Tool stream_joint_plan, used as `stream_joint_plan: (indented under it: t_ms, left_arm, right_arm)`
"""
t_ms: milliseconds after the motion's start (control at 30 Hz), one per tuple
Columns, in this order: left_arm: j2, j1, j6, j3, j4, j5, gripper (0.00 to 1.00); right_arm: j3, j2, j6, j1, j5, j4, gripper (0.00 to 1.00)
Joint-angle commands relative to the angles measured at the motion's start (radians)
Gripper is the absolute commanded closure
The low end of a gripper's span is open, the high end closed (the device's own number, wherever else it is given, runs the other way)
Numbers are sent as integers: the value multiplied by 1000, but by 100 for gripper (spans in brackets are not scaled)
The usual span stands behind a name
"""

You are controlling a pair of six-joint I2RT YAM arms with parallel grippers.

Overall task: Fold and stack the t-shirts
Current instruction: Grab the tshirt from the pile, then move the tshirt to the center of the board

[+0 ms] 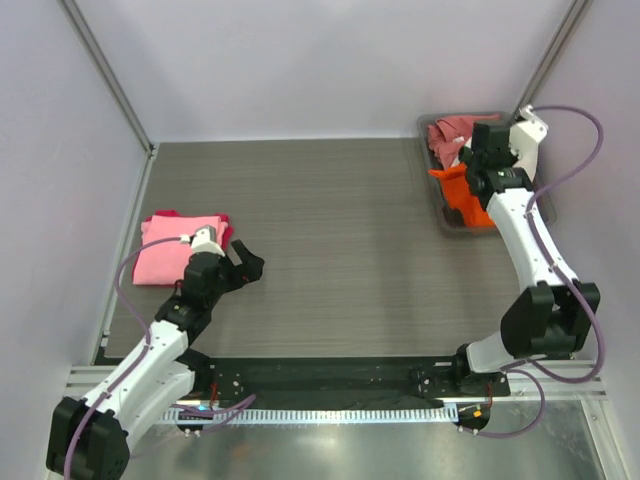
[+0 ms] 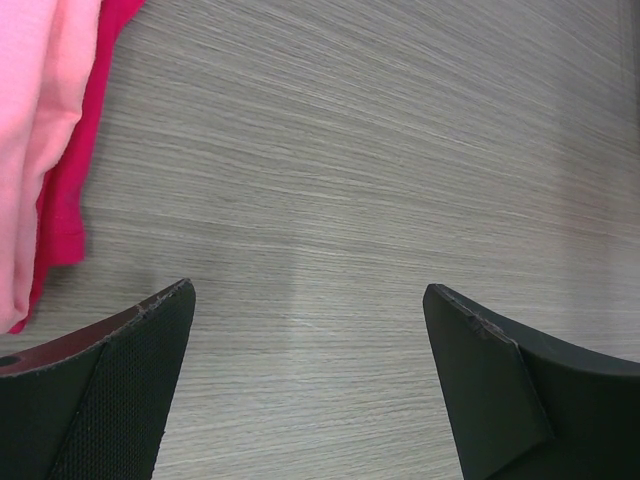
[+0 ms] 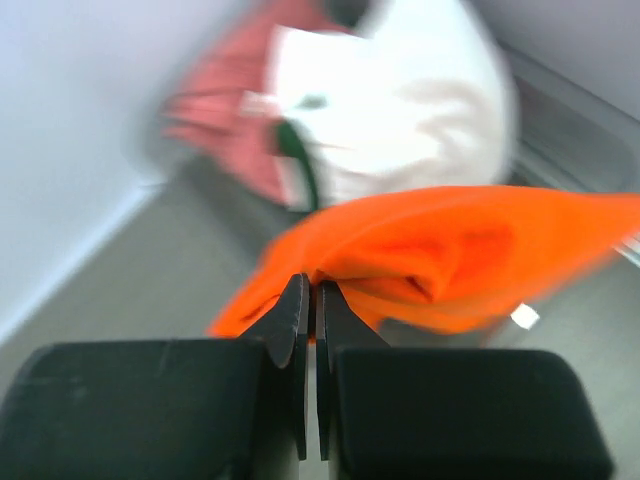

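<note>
Right gripper (image 3: 311,305) pinches bright orange cloth t-shirt (image 3: 450,250) at grey plastic bin (image 1: 450,118), far right, with dusty rose-red t-shirt (image 3: 225,110) and white green-collared t-shirt (image 3: 410,110) behind. Left gripper (image 2: 308,290) spread wide over wood-grain table (image 2: 400,150), beside folded light pink t-shirt (image 2: 30,120) lying on magenta t-shirt (image 2: 75,190).

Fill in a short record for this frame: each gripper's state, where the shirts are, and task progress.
left gripper: open, empty, over the bare table beside the folded stack
right gripper: shut on the orange t-shirt, at the bin
folded stack: light pink t-shirt on magenta t-shirt, on the left arm's side
in bin: white t-shirt, rose-red t-shirt
progress: two folded and stacked; three not yet folded
</note>
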Motion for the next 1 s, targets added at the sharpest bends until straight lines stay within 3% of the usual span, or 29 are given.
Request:
stream_joint_plan:
  t_ms: [0, 100, 300, 367, 500, 533, 567, 600, 667, 700, 833, 967]
  left_arm:
    - [-12, -1, -9, 38, 31, 12, 4]
    - [-20, -1, -6, 37, 29, 7, 4]
    - [-50, -1, -2, 32, 17, -10, 5]
    - [-58, -1, -2, 29, 17, -11, 5]
    - [-64, 0, -2, 32, 16, -8, 5]
    - [-64, 0, -2, 32, 11, -8, 5]
    - [-66, -1, 0, 33, 9, -8, 5]
    - [-67, -1, 0, 33, 8, -8, 5]
    - [-67, -1, -2, 32, 8, -7, 5]
    - [-67, -1, -2, 32, 11, -4, 4]
    - [-47, -7, 5, 35, 35, 42, 1]
    - [-4, -30, 9, 47, 51, 53, 0]
  right_arm:
    - [179, -113, -134, 172, -29, 64, 99]
    - [322, -119, -156, 332, -138, 21, 99]
    - [474, -110, -99, 471, -569, 4, 99]
    - [473, -119, -76, 489, -600, 6, 99]
    - [337, -156, -67, 489, -570, 3, 98]
    - [292, -163, -61, 489, -559, 4, 90]
    - [248, -168, -55, 491, -562, 4, 73]
    - [158, -171, -50, 489, -566, 6, 49]
    - [70, -176, -57, 489, -563, 9, 41]
    - [-15, -179, -59, 488, -556, 10, 29]
    - [-217, -195, -79, 489, -576, 50, 29]
    - [-412, -237, -113, 491, -588, 181, 39]
